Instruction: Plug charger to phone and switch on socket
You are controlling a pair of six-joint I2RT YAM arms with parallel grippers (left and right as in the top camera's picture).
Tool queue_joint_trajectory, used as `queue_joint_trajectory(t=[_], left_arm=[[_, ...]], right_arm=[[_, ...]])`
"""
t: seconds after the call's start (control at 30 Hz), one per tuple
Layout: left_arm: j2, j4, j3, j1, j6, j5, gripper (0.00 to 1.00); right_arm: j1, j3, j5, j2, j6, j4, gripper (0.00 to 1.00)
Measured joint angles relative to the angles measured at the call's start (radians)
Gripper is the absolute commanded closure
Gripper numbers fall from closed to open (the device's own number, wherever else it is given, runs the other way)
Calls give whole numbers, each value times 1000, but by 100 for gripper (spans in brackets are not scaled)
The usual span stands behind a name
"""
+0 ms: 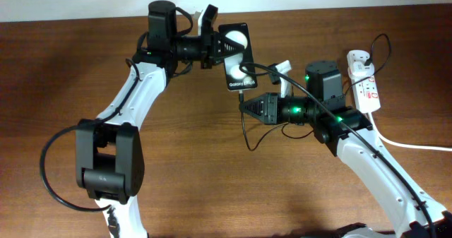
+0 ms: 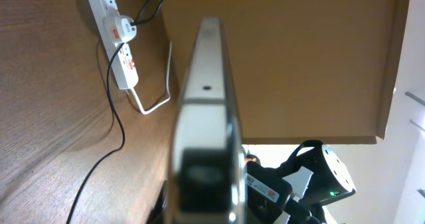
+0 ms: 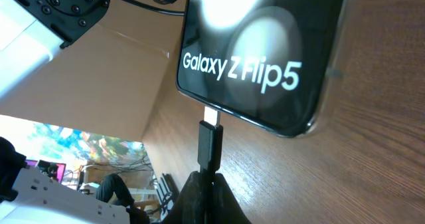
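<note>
With the left gripper [image 1: 210, 49] clamped on the Galaxy Z Flip5 phone [image 3: 265, 51], the right gripper [image 3: 210, 181], closed on the charger connector [image 3: 209, 144], has the phone's bottom edge at 12 o'clock, connector axis pointing straight at it

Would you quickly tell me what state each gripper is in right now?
Left gripper: shut on the phone.
Right gripper: shut on the charger, its tip at the phone's bottom edge.

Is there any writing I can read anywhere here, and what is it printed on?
"Galaxy Z Flip5": white letters on the black face of the phone.
Red marks on the power strip: too small to read.
A white label on the far arm, left wrist view: too blurred to read.
</note>
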Motion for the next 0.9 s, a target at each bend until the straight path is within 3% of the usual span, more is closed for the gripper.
queue_joint_trajectory(t=[0.9], left_arm=[[0,0,0,36,1,-7,100]], right_arm=[[0,-2,39,0,-8,-3,96]])
